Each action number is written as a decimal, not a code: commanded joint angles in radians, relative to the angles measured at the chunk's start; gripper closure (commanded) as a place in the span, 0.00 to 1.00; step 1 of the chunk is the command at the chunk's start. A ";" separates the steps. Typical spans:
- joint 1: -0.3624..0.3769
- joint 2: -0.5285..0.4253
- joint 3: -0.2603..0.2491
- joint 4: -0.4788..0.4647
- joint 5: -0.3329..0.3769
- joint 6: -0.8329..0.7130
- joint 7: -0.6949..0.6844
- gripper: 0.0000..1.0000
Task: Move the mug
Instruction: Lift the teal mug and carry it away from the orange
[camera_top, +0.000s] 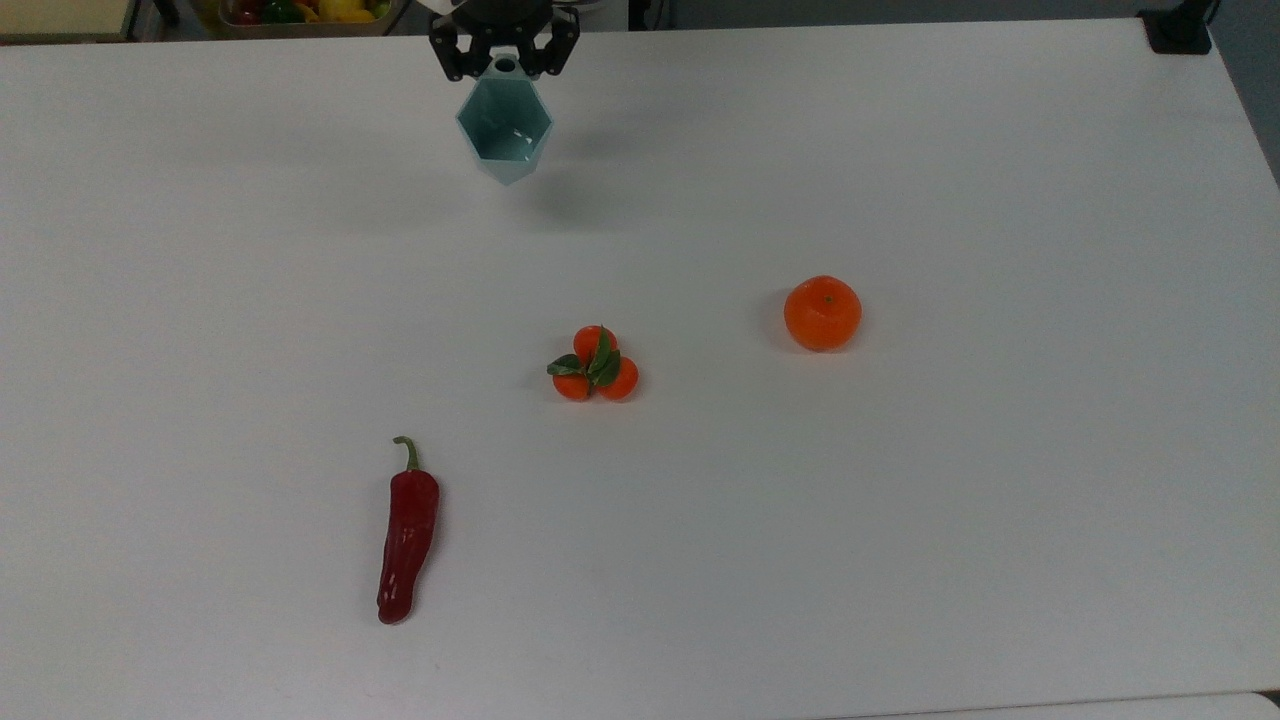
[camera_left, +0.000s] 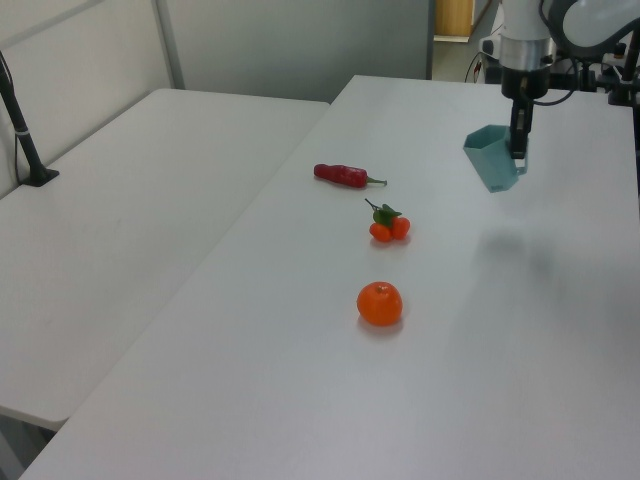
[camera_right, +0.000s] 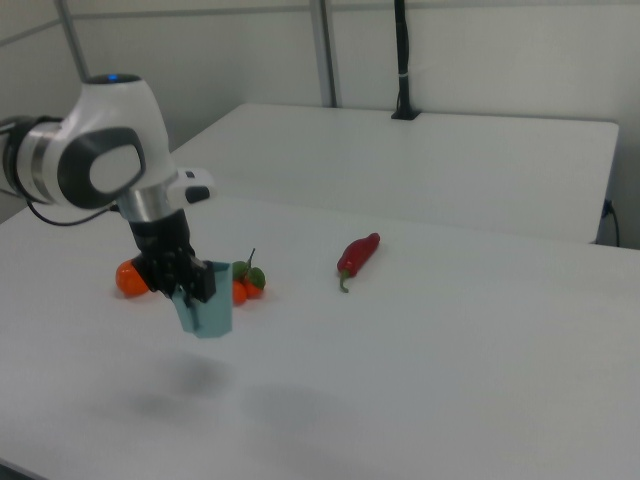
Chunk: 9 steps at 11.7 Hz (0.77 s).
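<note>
Top view: the gripper (camera_top: 505, 62) was clamped on the small handle of the mug (camera_top: 505, 132), fingers pinching it from both sides, mug hanging off the table (camera_top: 900, 500) with its shadow beneath, so airborne. Taking the tangerine cluster (camera_top: 594, 364) as landmark, the mug was well beyond it toward the table's far edge and a bit to the top view's left; the orange (camera_top: 822, 313) lay to the cluster's right, the red chili pepper (camera_top: 407, 530) nearer and left of it. Left view: mug (camera_left: 492, 158) hung tilted from the gripper (camera_left: 517, 150), well apart from the cluster (camera_left: 388, 224), up and to the left view's right of it, clear of the surface. Right view: mug (camera_right: 208, 310) held by the gripper (camera_right: 185, 283), just in front of the cluster (camera_right: 245, 283), base pointing down, not touching the table. Handling, as a judgement: looked like a light, rigid, smooth-walled cup, likely plastic; a handle pinch lets it swing and tilt, so slipping is the risk. A pinch on the handle seems workable; set down gently, base flat.
</note>
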 joint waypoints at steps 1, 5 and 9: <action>0.006 -0.079 -0.058 -0.206 0.021 0.212 -0.063 1.00; -0.028 -0.068 -0.073 -0.320 0.021 0.387 -0.110 1.00; -0.043 -0.042 -0.131 -0.380 0.021 0.516 -0.139 1.00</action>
